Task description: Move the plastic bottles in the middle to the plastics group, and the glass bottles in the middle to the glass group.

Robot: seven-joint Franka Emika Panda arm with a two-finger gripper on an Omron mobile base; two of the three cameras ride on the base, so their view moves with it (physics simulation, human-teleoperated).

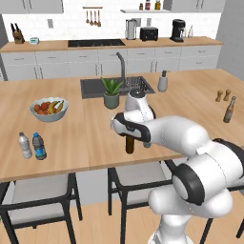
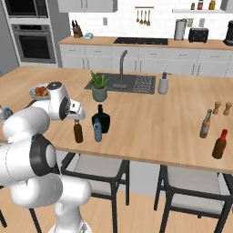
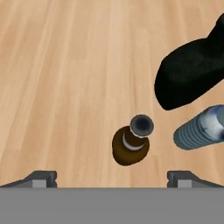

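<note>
A slim dark-brown glass bottle stands near the counter's front edge, with a small pale-blue plastic bottle and a squat black flask just to its right. My gripper hangs open directly above the brown bottle, its fingertips spread wide and holding nothing. In the hand view the flask and the plastic bottle lie to the right. The plastics group stands at the far left. The glass group's tall grey-brown bottle stands at the far right.
A potted plant stands behind the flask, in front of the sink. A fruit bowl sits at the left. Two wooden shakers and a red-capped dark bottle are near the glass group. A soap dispenser stands by the sink.
</note>
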